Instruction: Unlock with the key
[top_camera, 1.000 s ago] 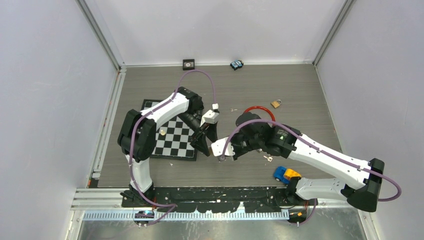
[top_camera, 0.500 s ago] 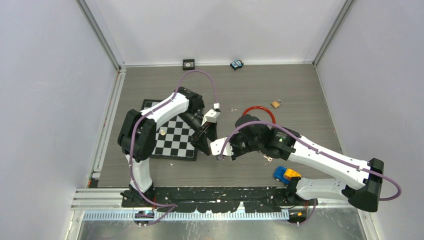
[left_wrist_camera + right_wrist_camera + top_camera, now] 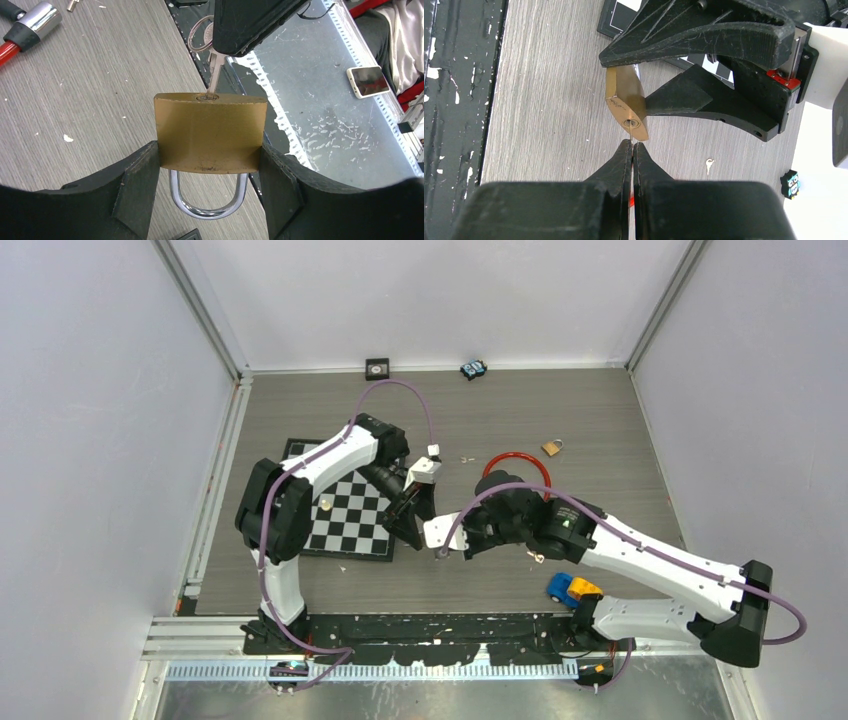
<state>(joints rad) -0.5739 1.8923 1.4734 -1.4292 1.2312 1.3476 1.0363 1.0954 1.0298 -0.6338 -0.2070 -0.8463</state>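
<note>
A brass padlock (image 3: 210,132) with a chrome shackle (image 3: 207,207) is clamped by its sides in my left gripper (image 3: 210,156), above the wooden floor. Both shackle legs sit in the body. My right gripper (image 3: 632,145) is shut on a silver key (image 3: 214,70), whose tip is in the keyhole (image 3: 629,123) on the padlock's bottom face. A key ring (image 3: 196,35) hangs by the right fingers. In the top view the two grippers meet at the chessboard's right edge: left (image 3: 408,525), right (image 3: 440,552).
A chessboard (image 3: 345,525) lies under the left arm with a small piece (image 3: 325,504) on it. A red cable loop (image 3: 517,460), a second padlock (image 3: 551,447), a loose key (image 3: 537,556), a toy car (image 3: 572,589) and an owl figure (image 3: 473,369) lie around.
The right arm has shifted a little to the right, keeping the key at the padlock. Both grips are unchanged.
</note>
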